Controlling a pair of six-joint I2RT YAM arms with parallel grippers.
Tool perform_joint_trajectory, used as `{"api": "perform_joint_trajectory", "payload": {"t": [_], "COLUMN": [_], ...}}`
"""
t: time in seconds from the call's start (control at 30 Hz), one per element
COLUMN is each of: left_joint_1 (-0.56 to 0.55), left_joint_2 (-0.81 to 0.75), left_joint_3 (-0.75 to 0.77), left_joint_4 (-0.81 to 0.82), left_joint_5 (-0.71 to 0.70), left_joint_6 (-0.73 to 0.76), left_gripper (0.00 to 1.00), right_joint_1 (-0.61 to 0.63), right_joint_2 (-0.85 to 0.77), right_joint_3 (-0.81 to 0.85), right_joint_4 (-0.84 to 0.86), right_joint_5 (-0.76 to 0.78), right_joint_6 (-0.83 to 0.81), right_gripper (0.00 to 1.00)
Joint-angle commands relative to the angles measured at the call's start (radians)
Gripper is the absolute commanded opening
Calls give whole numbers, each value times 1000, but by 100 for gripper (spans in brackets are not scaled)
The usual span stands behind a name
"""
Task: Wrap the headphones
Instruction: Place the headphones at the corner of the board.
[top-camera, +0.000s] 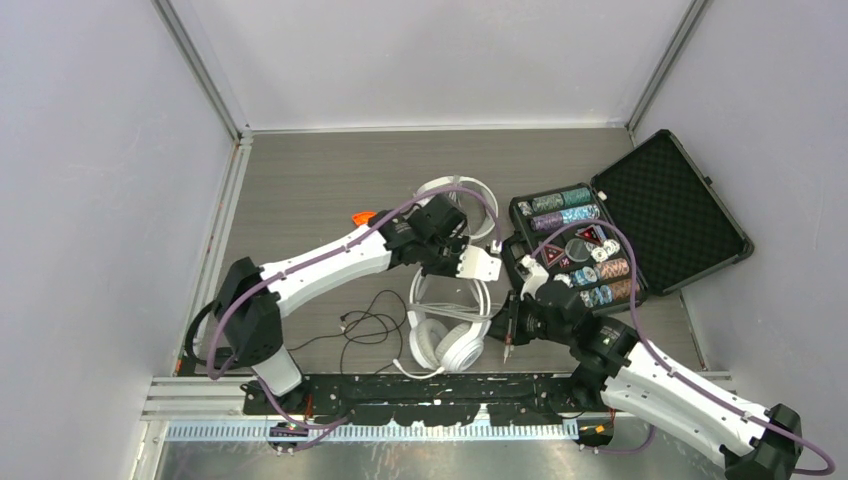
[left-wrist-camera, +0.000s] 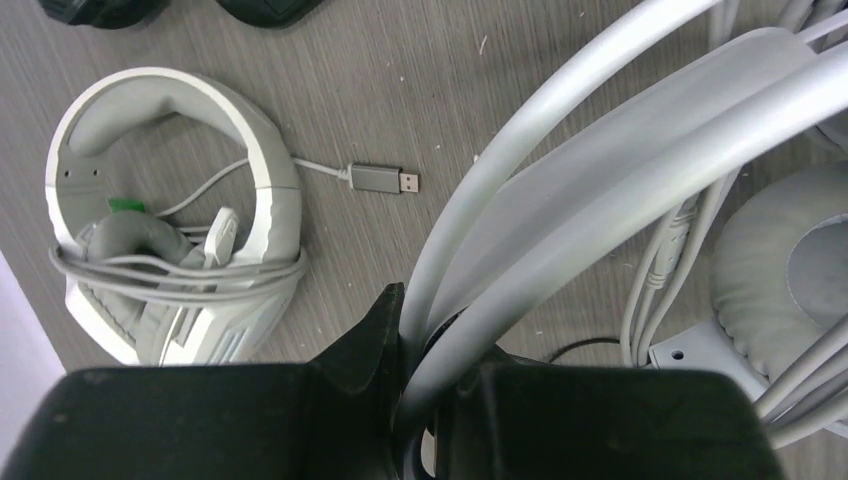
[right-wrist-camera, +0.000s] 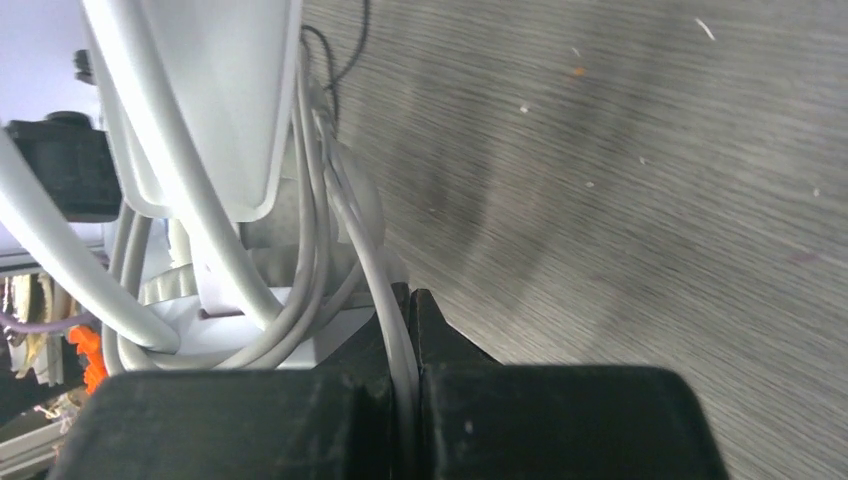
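Note:
A white over-ear headset (top-camera: 447, 338) lies front centre with its padded cups toward me. My left gripper (top-camera: 478, 265) is shut on its headband (left-wrist-camera: 600, 160), which runs between the jaws in the left wrist view (left-wrist-camera: 425, 340). My right gripper (top-camera: 508, 338) is shut on the headset's thin white cord (right-wrist-camera: 385, 270), beside the right cup; the cord passes between its jaws (right-wrist-camera: 412, 300). A second white headset (top-camera: 458, 192) lies behind, its cord wound round it (left-wrist-camera: 170, 260) and its USB plug (left-wrist-camera: 380, 180) loose. A black cord (top-camera: 365, 325) lies left of the front headset; its headset is not clearly visible.
An open black foam-lined case (top-camera: 690, 215) with rows of chips stands right of centre, close to the right arm. A small orange piece (top-camera: 363, 216) lies by the left arm. White walls enclose the table on three sides.

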Motion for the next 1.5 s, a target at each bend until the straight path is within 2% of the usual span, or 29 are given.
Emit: {"api": "perform_joint_trajectory", "payload": {"t": [0.0, 0.17, 0.33, 0.43, 0.47, 0.5, 0.6, 0.73, 0.8, 0.87, 0.97, 1.2, 1.37, 1.47], "left_joint_1": [7, 4, 4, 1, -1, -4, -12, -14, -14, -14, -5, 36, 141, 169], "left_joint_2": [64, 139, 182, 182, 171, 161, 119, 60, 22, -14, -42, -116, -166, -165], "left_joint_3": [-21, 15, 26, 24, 20, 15, 19, 46, 40, 30, 48, -26, -135, -187], "left_joint_4": [-158, -143, -133, -106, -88, -58, -34, -11, 33, 88, 67, -7, 75, 146], "left_joint_5": [-179, -199, -191, -182, -181, -193, -199, -174, -196, -295, -379, -292, -271, -245], "left_joint_6": [159, 143, 143, 134, 127, 108, 63, -39, -127, -273, -467, -935, -1111, -1170], "left_gripper": [0, 1, 11, 25, 34, 54, 79, 93, 96, 99, 100, 99, 85, 80], "right_joint_1": [-19, -18, -19, -19, -19, -18, -18, -18, -18, -18, -18, -17, -17, -18], "right_joint_2": [-43, -53, -32, -14, -9, -4, 2, 8, 16, 29, 54, 103, 78, 67], "right_joint_3": [-62, -108, -155, -173, -180, -184, -190, -187, -187, -187, -188, -186, -187, -186], "right_joint_4": [74, 71, 103, 123, 124, 124, 137, 139, 146, 162, 194, 219, 186, 169], "right_joint_5": [101, 126, 112, 114, 122, 130, 131, 150, 153, 145, 134, 104, 113, 125], "right_joint_6": [94, 92, 108, 131, 143, 152, 163, 149, 145, 144, 147, 150, 144, 139], "right_gripper": [1, 1, 1, 4, 5, 5, 6, 7, 7, 7, 7, 7, 7, 7]}}
